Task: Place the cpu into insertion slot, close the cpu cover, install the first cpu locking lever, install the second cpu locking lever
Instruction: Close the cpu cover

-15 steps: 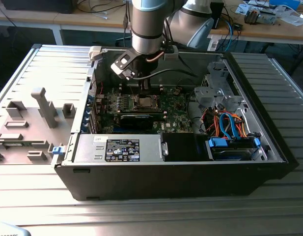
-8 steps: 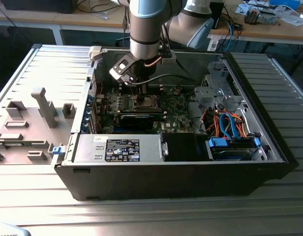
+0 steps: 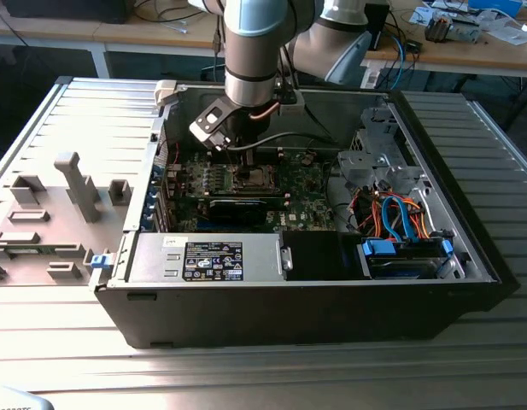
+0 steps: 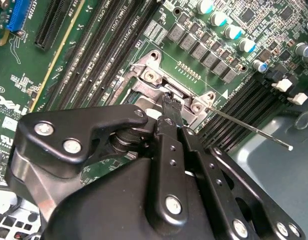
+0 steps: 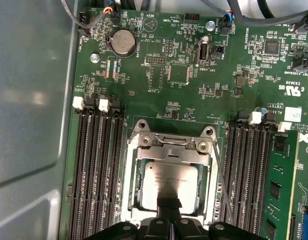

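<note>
- Holds the gripper point(image 5: 169, 207) shut, empty, at the cpu cover point(image 5: 169, 154) — seemingly pressing it over the cpu point(image 5: 168, 177).
- Leaves one lever point(image 4: 253, 130) free beside the cover.

A power supply point(image 3: 207, 259) is set along the case's point(image 3: 289, 320) near wall; blue cables point(image 3: 406, 213) are bundled at the drive bay on the right

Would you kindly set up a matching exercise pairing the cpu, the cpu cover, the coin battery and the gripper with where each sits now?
1 cpu
2 cpu cover
3 coin battery
4 gripper

A on the green board, apart from the insertion slot
B framing the chip
C black, over the slot's edge
D seated in the insertion slot

Pairs: 1-D, 2-B, 3-A, 4-C
</note>
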Robot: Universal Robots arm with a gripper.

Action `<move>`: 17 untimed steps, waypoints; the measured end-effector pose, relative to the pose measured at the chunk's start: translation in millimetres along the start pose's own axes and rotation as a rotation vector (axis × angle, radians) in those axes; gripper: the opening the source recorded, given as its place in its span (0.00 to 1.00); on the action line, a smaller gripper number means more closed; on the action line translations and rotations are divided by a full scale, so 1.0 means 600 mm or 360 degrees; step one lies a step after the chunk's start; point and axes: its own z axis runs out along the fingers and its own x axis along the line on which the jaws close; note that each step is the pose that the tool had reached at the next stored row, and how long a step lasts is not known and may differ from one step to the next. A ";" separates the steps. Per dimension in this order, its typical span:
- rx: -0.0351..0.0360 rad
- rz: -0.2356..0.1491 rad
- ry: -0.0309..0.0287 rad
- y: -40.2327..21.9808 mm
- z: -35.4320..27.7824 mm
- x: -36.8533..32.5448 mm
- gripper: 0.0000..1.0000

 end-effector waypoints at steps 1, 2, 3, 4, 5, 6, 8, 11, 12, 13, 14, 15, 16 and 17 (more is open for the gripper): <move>0.0000 0.0000 0.00002 0.001 0.000 0.000 0.11; -0.0001 0.0000 0.00000 0.004 0.000 -0.001 0.11; 0.0000 0.0000 0.00003 0.009 -0.001 -0.001 0.11; 0.0001 -0.0001 0.00011 0.012 -0.001 -0.001 0.11; 0.0003 0.0000 0.00017 0.014 -0.002 -0.002 0.11; 0.0005 0.0000 0.00018 0.017 -0.004 -0.002 0.11; 0.0009 0.0000 0.00028 0.021 -0.009 -0.002 0.11; 0.0012 0.0000 0.00058 0.025 -0.019 -0.002 0.11; 0.0015 0.0000 0.00077 0.027 -0.023 -0.003 0.11; 0.0019 0.0000 0.00103 0.030 -0.025 -0.003 0.11; 0.0024 0.0000 0.00151 0.034 -0.026 -0.003 0.11; 0.0030 0.0000 0.00183 0.037 -0.027 -0.003 0.11; 0.0037 0.0000 0.00230 0.042 -0.030 -0.004 0.11; 0.0041 0.0000 0.00266 0.045 -0.034 -0.004 0.11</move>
